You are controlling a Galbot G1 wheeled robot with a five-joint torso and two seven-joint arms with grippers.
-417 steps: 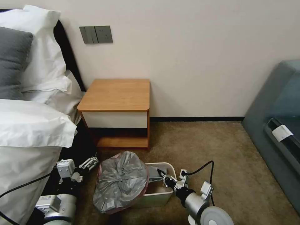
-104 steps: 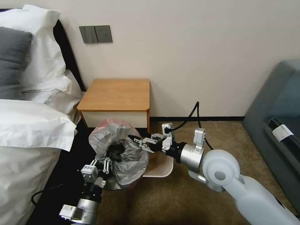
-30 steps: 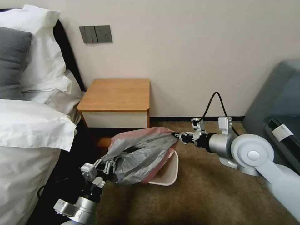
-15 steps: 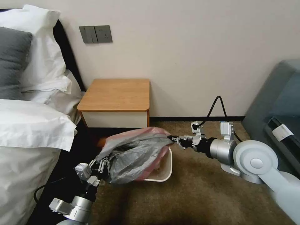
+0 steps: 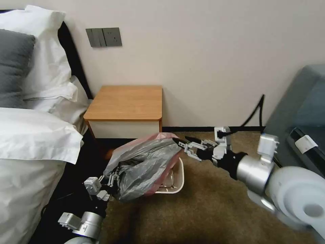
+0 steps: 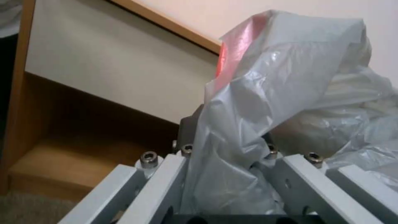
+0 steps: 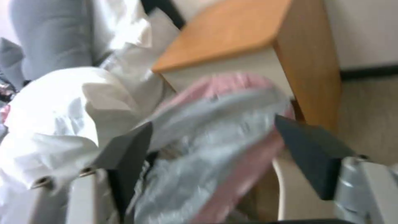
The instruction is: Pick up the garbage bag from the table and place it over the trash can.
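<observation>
Bag work is half done: the garbage bag (image 5: 145, 162) drapes over the trash can (image 5: 177, 176), rim not yet seated. Left gripper (image 5: 110, 179) pinches its near-left edge; right gripper (image 5: 182, 145) hangs spread just beside its far-right edge.

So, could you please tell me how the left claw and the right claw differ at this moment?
The left claw is shut on the garbage bag, low beside the bed; the right claw is open, its fingers spread just off the bag's far edge. The left points toward the table, the right toward the bed. Both sit near the trash can.

Grey, pink-edged garbage bag (image 5: 145, 162); cream trash can (image 5: 177, 181).
</observation>
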